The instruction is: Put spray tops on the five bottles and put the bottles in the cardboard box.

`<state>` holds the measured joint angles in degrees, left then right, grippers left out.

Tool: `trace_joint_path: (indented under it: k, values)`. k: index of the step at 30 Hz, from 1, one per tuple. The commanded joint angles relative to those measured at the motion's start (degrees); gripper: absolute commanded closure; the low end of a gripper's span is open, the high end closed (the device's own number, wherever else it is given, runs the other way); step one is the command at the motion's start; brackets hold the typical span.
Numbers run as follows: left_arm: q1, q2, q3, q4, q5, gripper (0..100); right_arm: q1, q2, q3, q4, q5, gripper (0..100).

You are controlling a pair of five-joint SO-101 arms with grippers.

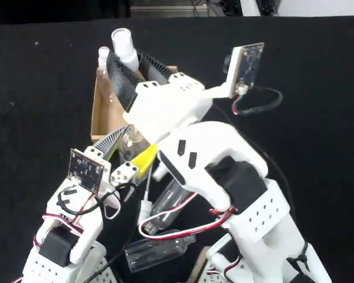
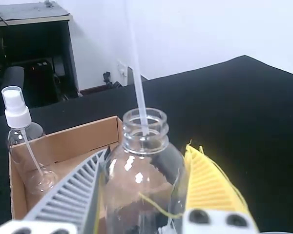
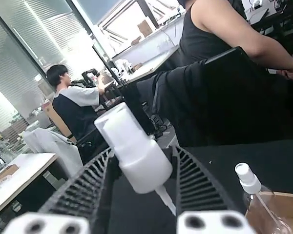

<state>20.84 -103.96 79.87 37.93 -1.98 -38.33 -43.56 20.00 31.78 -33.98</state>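
My left gripper (image 1: 131, 147) is shut on a clear, capless bottle (image 2: 145, 146), held upright between its grey and yellow fingers (image 2: 210, 187) beside the cardboard box (image 1: 97, 115). Above it, my right gripper (image 1: 128, 62) is shut on a white spray top (image 1: 123, 45), also seen between the black fingers (image 3: 83, 192) as spray top (image 3: 134, 153). The top's thin dip tube (image 2: 136, 73) hangs down into the bottle's neck. One bottle with a spray top (image 2: 19, 122) stands in the far corner of the box (image 2: 63, 141).
Two clear capless bottles (image 1: 165, 203) (image 1: 156, 250) lie on the black table near the arm bases, with a loose white spray top (image 1: 146, 207) beside them. The right arm's body (image 1: 224, 171) hangs over the middle of the table.
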Motion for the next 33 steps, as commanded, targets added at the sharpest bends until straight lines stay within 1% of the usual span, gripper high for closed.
trace_joint_path:
  k: [1, 7, 11, 14, 17, 20, 31, 33]
  values:
    - [0.5, -0.4, -0.9, -1.6, 0.4, 97, -0.7, -1.5, -0.2, -0.8, 1.0, 90.7]
    - [0.5, -0.4, -0.8, -1.6, 0.4, 97, -0.8, -2.7, 0.0, 5.5, 1.0, 90.6]
    - [0.5, -0.4, -0.8, -1.6, 0.4, 97, -1.0, -4.8, 1.6, 6.4, 1.0, 90.6]
    - [0.5, -0.4, -0.8, -1.6, 0.4, 97, -3.3, -6.8, 2.8, 6.5, 1.9, 90.1]
    - [0.5, -0.4, -0.8, -1.6, 0.4, 97, -6.5, -8.0, 4.8, 6.5, 6.5, 83.8]
    - [0.5, -0.5, -0.7, -1.6, 0.4, 97, -7.8, -8.5, 6.8, 6.5, 7.6, 80.4]
    - [0.4, -0.5, -0.7, -1.6, 0.4, 97, -7.6, -9.6, 5.6, 6.8, 8.0, 80.1]
    - [0.4, -0.5, -0.7, -1.6, 0.4, 97, -6.1, -11.8, 4.0, 8.7, 9.0, 80.3]
